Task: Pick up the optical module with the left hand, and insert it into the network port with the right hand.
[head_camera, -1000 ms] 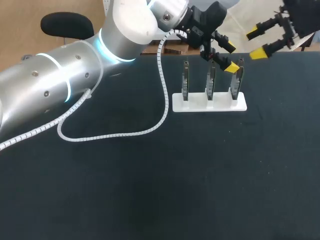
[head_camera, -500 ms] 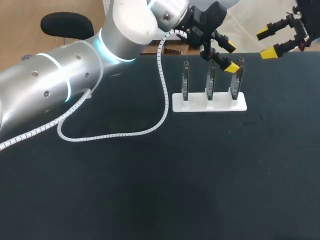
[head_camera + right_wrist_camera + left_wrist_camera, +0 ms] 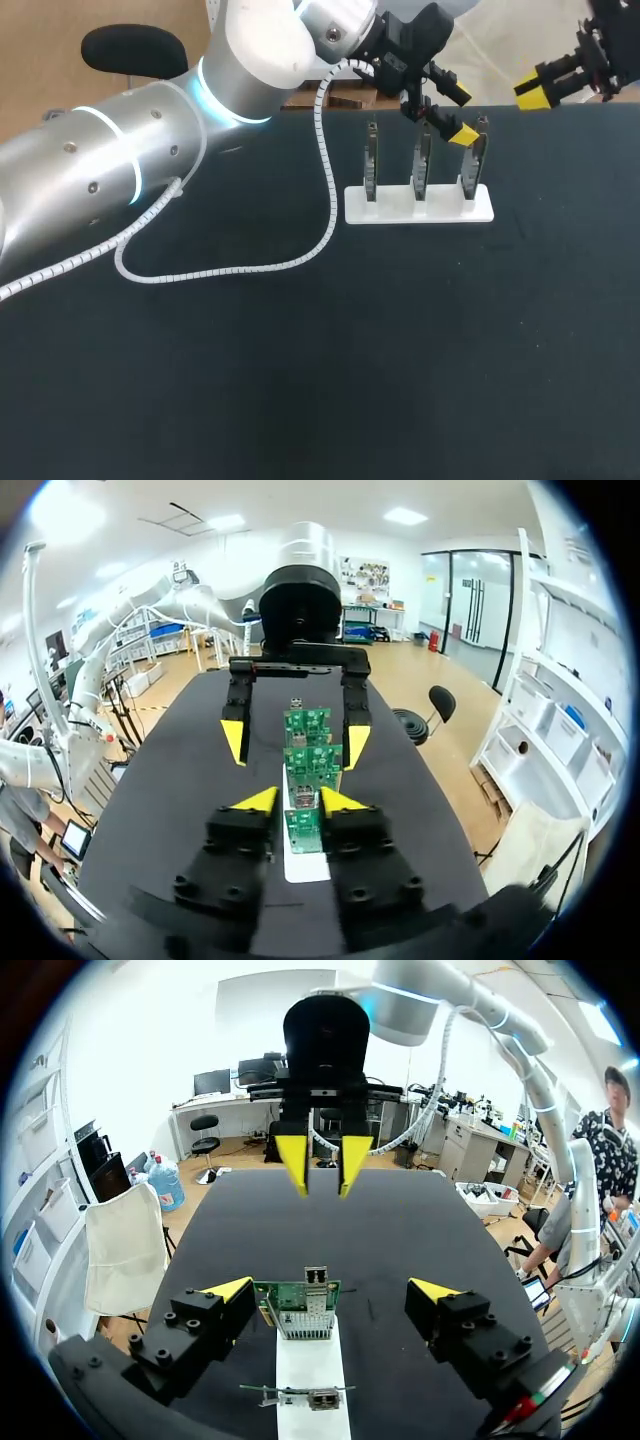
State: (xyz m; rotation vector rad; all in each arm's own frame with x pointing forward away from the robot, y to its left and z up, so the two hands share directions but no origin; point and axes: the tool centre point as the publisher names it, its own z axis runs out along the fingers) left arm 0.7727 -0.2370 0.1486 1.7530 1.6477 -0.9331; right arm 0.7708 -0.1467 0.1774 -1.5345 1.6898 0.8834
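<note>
Optical module boards, three green ones each topped by a metal port cage, stand upright in a row in a white holder on the black table. Left gripper hangs just over the row with jaws spread wide; one board stands between the yellow tips, touching neither. Right gripper is well apart from the holder, up by the table's far right edge, jaws drawn nearly together with a narrow gap, pinching nothing. A white coiled cable from the left arm hangs above the table.

Wht rack, grn boards, blk table.
</note>
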